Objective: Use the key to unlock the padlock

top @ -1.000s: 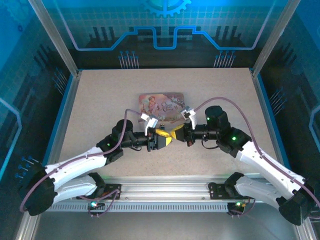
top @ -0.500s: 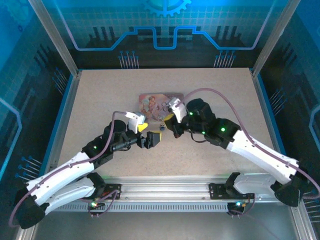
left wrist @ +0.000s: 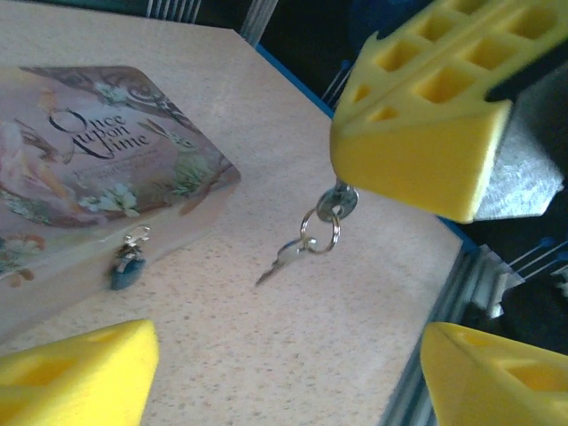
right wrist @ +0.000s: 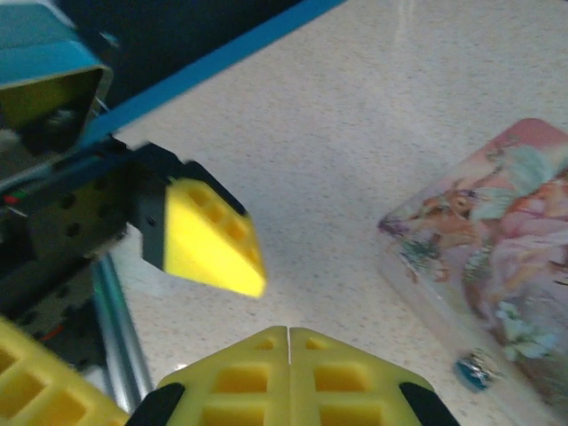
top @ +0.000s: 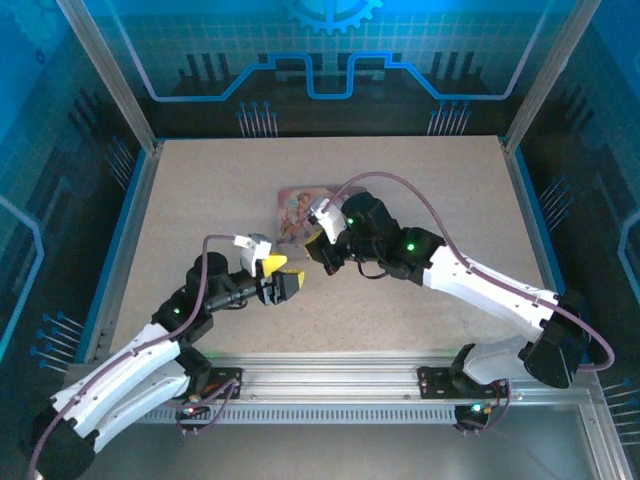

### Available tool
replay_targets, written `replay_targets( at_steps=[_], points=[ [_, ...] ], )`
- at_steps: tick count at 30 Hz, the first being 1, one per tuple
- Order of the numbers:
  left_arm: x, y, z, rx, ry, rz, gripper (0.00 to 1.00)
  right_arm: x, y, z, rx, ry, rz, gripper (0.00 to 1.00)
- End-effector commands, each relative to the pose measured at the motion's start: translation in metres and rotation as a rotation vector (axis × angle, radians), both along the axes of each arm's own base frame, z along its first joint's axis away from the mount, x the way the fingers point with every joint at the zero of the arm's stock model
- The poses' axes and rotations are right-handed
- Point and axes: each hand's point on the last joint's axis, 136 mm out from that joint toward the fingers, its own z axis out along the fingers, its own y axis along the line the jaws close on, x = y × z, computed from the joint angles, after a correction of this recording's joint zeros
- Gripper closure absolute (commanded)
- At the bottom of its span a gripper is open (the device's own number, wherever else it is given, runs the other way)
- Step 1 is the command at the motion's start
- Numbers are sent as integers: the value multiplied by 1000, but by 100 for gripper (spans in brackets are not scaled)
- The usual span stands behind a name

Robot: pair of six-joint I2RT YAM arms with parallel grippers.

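Over speckled tabletop (top: 200,200), right gripper (right wrist: 288,337) clamps the dangling key (left wrist: 282,259); left gripper (left wrist: 284,351) spread wide

Pink tin (left wrist: 80,169): cut off by the frame's left edge in the left wrist view; right part covered from above by the right gripper (left wrist: 355,173).
Padlock (right wrist: 475,371): blurred bluish speck, shackle unreadable.
Key (left wrist: 277,262): upper one's blade hidden in that gripper.
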Motion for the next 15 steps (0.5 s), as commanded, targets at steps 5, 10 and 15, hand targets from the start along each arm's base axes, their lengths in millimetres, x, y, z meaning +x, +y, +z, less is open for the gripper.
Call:
replay_targets(
  at_steps=[5,10,15],
  points=[
    [-10,-25,31,-219,-36,-207,33,-4,2,26,256,107,77,100],
    [-5,-31,41,-274,-54,-236,35,-6,-6,38,342,113,89,100],
    [4,-25,44,-329,-58,-200,43,-7,-9,40,370,124,91,100]
  ],
)
